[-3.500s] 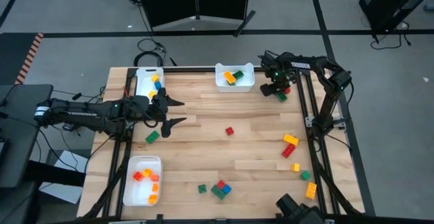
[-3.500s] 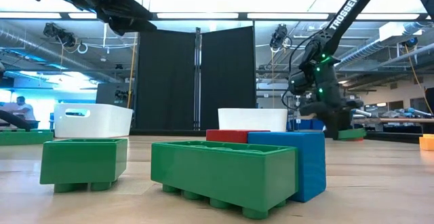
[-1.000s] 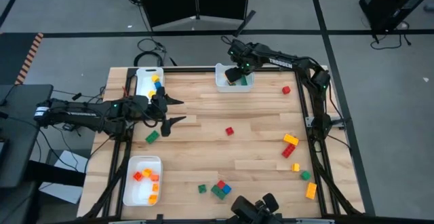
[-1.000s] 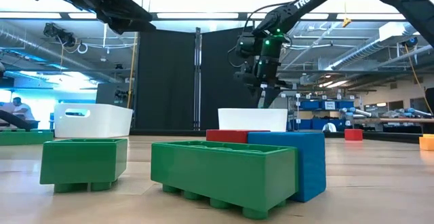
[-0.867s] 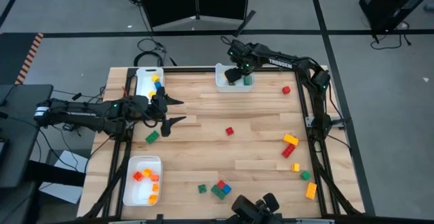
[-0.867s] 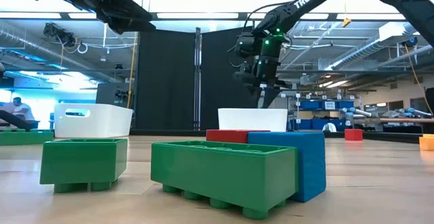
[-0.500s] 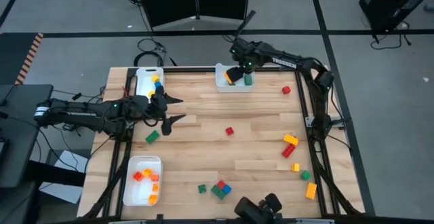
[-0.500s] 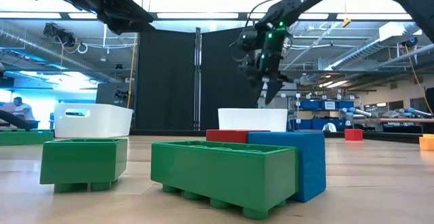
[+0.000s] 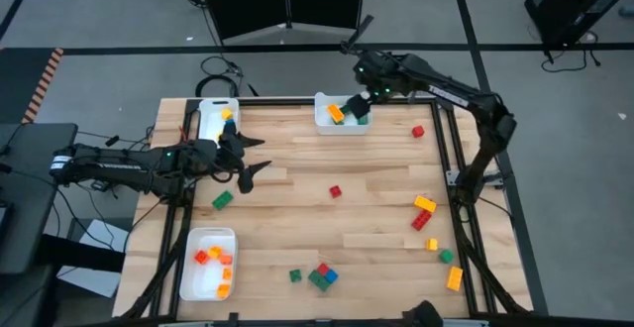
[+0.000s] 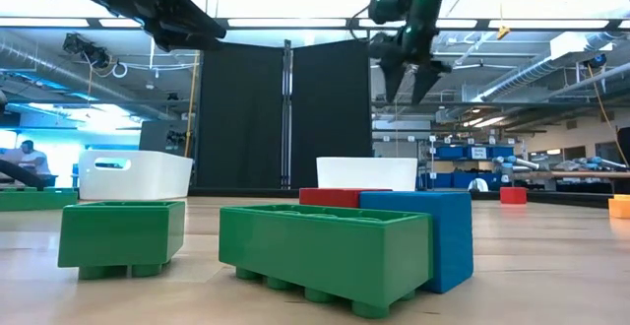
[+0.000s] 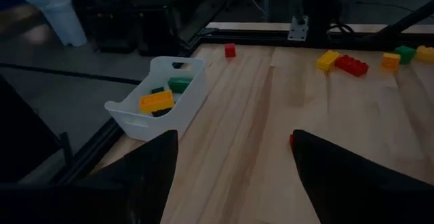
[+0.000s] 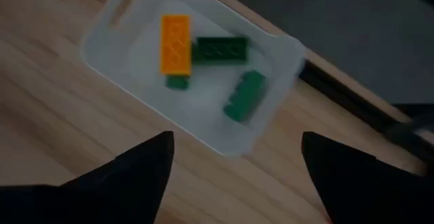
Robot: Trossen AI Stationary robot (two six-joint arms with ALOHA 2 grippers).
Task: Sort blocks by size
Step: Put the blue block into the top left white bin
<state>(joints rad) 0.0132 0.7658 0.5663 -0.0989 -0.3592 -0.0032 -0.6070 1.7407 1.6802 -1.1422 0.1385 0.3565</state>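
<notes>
My right gripper (image 12: 234, 166) hangs wide open and empty above the white rectangular plastic tray (image 12: 268, 125), where green and orange studded plastic bricks (image 12: 203, 58) lie. My left gripper (image 9: 253, 156) is open too, by the table's left edge.

Three white rectangular plastic trays (image 9: 343, 116) sit along the wooden desk's (image 9: 376, 183) far and left edges, small studded plastic bricks (image 9: 321, 276) scattered between.
</notes>
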